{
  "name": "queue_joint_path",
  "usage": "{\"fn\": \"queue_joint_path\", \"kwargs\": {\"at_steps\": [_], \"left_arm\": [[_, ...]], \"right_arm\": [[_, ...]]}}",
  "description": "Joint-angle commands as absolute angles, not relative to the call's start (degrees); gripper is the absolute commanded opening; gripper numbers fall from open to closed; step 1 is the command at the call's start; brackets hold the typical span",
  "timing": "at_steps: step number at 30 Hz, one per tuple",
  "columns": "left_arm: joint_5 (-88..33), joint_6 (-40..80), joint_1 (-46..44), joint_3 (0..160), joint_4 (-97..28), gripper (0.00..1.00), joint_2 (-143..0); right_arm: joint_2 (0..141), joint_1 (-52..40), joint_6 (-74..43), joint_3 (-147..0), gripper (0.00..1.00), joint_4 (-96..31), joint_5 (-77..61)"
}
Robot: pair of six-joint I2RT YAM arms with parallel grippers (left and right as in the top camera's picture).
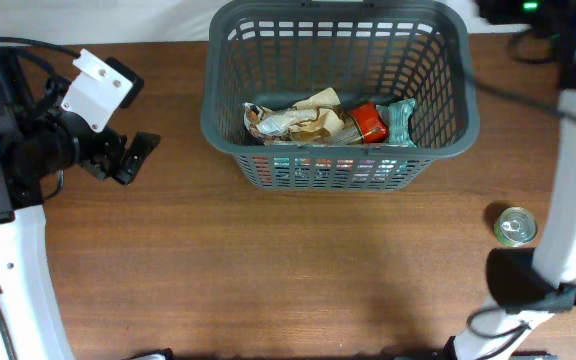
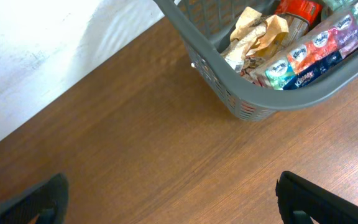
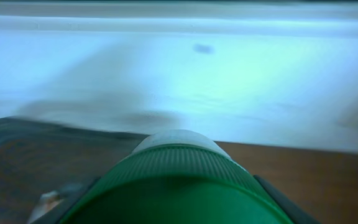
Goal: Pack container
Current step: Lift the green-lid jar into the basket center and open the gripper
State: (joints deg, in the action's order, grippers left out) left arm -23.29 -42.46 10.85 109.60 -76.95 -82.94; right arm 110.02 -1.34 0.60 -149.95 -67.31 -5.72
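The dark grey slotted basket [image 1: 338, 30] stands at the back centre of the table. It holds a crumpled brown and white bag [image 1: 298, 120], a red packet [image 1: 368, 122] and tissue packs [image 1: 400, 118]. The basket's near corner also shows in the left wrist view [image 2: 253, 99]. My left gripper [image 1: 131, 158] is open and empty over bare table to the left of the basket, its fingers wide apart [image 2: 173, 199]. My right gripper [image 3: 179, 202] is shut on an item with a green ribbed cap [image 3: 179, 180]. It sits at the top right edge of the overhead view [image 1: 520, 10], beyond the basket's right end.
A small round tin can [image 1: 515, 226] stands upright on the table at the right, beside my right arm's white link [image 1: 573, 180]. A white wall or cloth runs along the table's back edge [image 2: 36, 50]. The brown wooden table [image 1: 298, 270] stretches in front of the basket.
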Motion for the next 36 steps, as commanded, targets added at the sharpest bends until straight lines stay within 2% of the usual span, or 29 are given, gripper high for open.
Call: {"fn": "queue_joint_path", "kwargs": {"at_steps": [1,7,17,26,27,29,30,33,35,36], "left_arm": [[-23.05,-43.4,11.18,109.27,-76.82,0.99,-82.91],[-23.05,-43.4,11.18,109.27,-76.84,0.99,-82.91],[-23.05,-43.4,11.18,109.27,-76.84,0.99,-82.91],[-23.05,-43.4,11.18,109.27,-76.84,0.99,-82.91],[-23.05,-43.4,11.18,109.27,-76.84,0.99,-82.91],[-23.05,-43.4,11.18,109.27,-76.84,0.99,-82.91],[-23.05,-43.4,11.18,109.27,-76.84,0.99,-82.91],[-23.05,-43.4,11.18,109.27,-76.84,0.99,-82.91],[-23.05,-43.4,11.18,109.27,-76.84,0.99,-82.91],[-23.05,-43.4,11.18,109.27,-76.84,0.99,-82.91]], "right_arm": [[111.96,-7.11,-3.25,-148.4,0.45,-68.23,-1.72],[115.85,-11.62,-7.9,-143.48,0.45,-68.79,1.26],[121.56,-11.18,-8.86,-135.26,0.45,-67.42,2.24],[127.66,-10.11,-8.88,-133.71,0.46,-65.76,2.42],[127.68,-10.02,-8.88,-133.71,0.5,-65.69,2.42],[127.68,-9.93,-8.88,-133.71,0.73,-65.34,2.42],[127.66,-9.96,-8.88,-133.73,0.75,-65.12,2.39],[126.98,-9.96,-8.91,-135.61,0.9,-66.3,1.93],[125.58,-9.96,-8.91,-138.96,0.92,-68.45,1.78],[124.64,-9.93,-8.88,-141.01,0.96,-69.58,1.78]]}}
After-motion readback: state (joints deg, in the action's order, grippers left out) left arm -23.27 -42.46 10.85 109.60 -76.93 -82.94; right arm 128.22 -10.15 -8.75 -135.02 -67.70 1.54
